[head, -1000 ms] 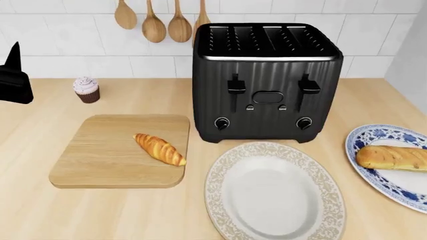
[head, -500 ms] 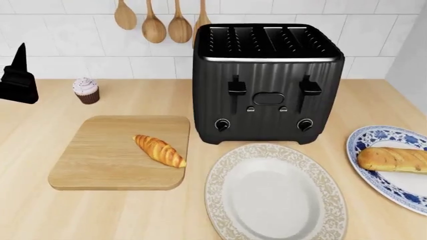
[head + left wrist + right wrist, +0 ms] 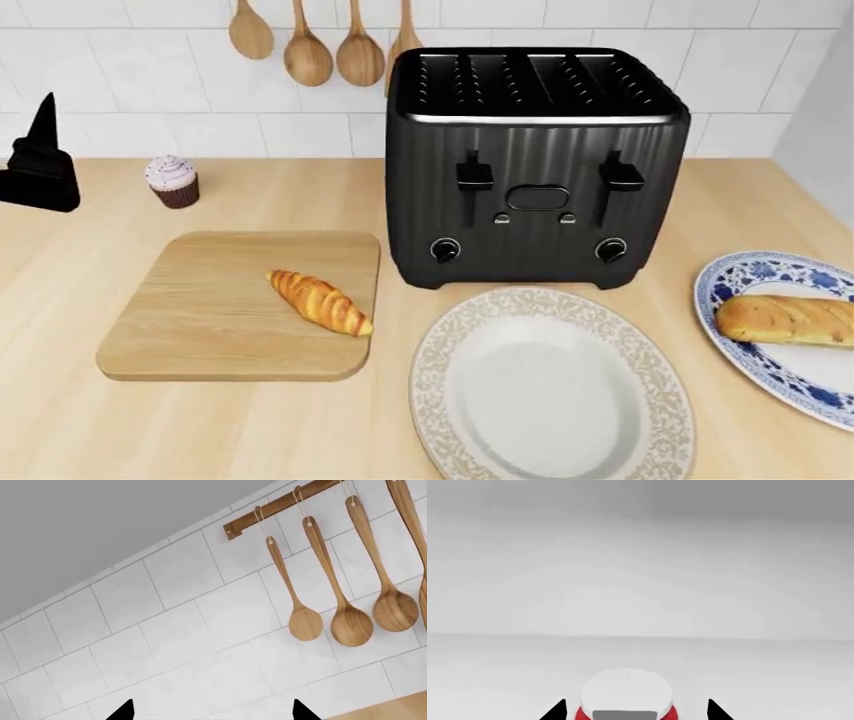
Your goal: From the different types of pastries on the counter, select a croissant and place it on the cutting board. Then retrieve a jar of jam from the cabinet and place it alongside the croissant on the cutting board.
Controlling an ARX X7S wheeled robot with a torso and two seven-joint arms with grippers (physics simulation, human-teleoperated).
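The croissant (image 3: 320,302) lies on the right part of the cutting board (image 3: 200,320), which rests on the counter (image 3: 80,420). A cupcake (image 3: 174,180) stands behind the board and a long loaf (image 3: 785,318) lies at the far right. My left gripper (image 3: 43,140) hovers at the far left, pointing up. In the left wrist view it (image 3: 212,712) is open and faces the tiled wall. The jar of jam (image 3: 626,695), red with a white lid, stands between my right gripper's (image 3: 636,711) open fingertips with gaps on both sides. The right gripper is outside the head view.
A big black toaster (image 3: 534,165) stands mid-counter behind a round white patterned plate (image 3: 467,330). The loaf rests on a blue-patterned plate (image 3: 747,275). Wooden spoons (image 3: 310,55) hang on the tiled wall. Pale cabinet surfaces surround the jar.
In the head view my left gripper has drifted slightly right and downward. The croissant, board and plates have stayed put.
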